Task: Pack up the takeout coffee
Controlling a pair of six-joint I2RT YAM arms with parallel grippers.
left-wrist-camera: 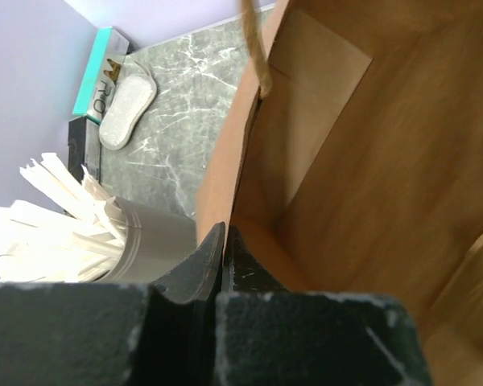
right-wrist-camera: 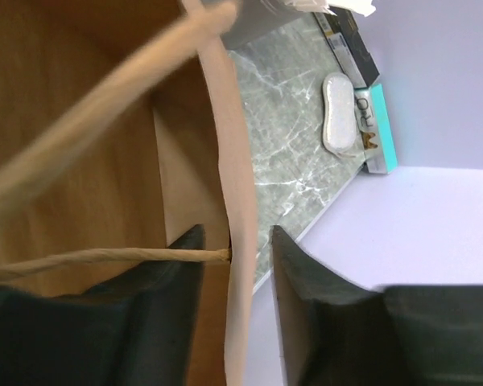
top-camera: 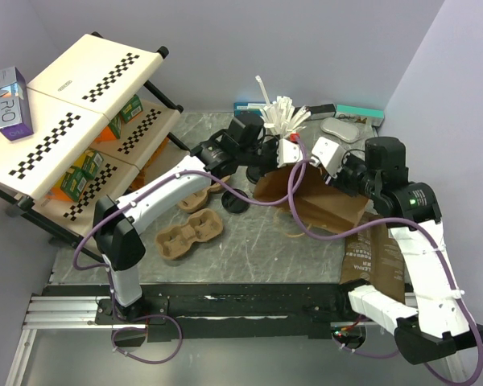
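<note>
A brown paper bag [top-camera: 310,197] stands open in the middle of the table. My left gripper [top-camera: 266,158] is shut on the bag's left rim; in the left wrist view [left-wrist-camera: 225,241] the paper edge runs between the closed jaws and the bag's inside [left-wrist-camera: 370,161] looks empty. My right gripper [top-camera: 324,157] is open with its jaws either side of the bag's far wall [right-wrist-camera: 237,201], not pinching it. A round black lid [top-camera: 235,201] lies on the table left of the bag. The white paper cup does not show clearly.
A dark grey cup of white sticks [top-camera: 283,121] stands just behind the bag [left-wrist-camera: 145,241]. Two brown pulp carriers [top-camera: 189,233] lie at left. A checkered shelf [top-camera: 80,104] stands far left. A flat paper bag [top-camera: 378,257] lies at right. A teal box [top-camera: 358,112] and a grey pad [top-camera: 342,129] lie at the back.
</note>
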